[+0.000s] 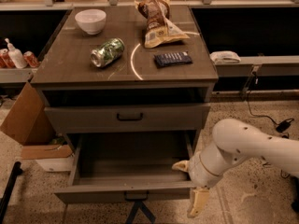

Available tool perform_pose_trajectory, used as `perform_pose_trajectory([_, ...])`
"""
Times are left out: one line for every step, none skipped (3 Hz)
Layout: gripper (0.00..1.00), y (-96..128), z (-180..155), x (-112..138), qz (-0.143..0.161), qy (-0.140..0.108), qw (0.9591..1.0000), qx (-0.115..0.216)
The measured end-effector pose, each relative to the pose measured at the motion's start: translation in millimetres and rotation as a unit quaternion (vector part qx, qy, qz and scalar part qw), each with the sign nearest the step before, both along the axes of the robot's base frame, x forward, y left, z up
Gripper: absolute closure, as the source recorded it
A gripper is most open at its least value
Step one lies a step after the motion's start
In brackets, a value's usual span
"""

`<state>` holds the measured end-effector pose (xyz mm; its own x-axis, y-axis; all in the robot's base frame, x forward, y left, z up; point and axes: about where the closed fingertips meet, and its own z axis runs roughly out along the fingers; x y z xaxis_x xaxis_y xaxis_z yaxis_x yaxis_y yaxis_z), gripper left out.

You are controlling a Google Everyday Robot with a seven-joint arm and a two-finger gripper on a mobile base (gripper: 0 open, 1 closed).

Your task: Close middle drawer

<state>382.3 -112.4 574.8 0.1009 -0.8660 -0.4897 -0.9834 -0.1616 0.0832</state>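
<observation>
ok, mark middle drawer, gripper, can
middle drawer [93, 195]: camera view, front panel, left of handle
gripper [196, 203]: camera view, lower end, by drawer's right front corner
can [107, 52]: camera view, green side

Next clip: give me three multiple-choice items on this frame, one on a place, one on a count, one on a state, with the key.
1. Where is the gripper?
A. out of view
B. low, by the right front corner of the middle drawer
C. high at the upper left

2. How many things lie on the cabinet top?
A. two
B. four
C. six

3. The middle drawer is:
A. pulled out and empty
B. fully shut
C. pulled out and full

Key:
1 B: the gripper hangs beside that corner.
2 B: white bowl, green can, snack bag, dark packet.
3 A: its bare floor shows.
</observation>
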Motion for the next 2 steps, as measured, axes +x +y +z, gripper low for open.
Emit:
perform_pose_trajectory([0.40, -2.1, -37.8, -7.0, 0.014, -0.006, 0.9999, -0.002])
perform_pose_trajectory([0.63, -6.5, -65.9, -10.2, 0.013, -0.009, 0.9998, -0.011])
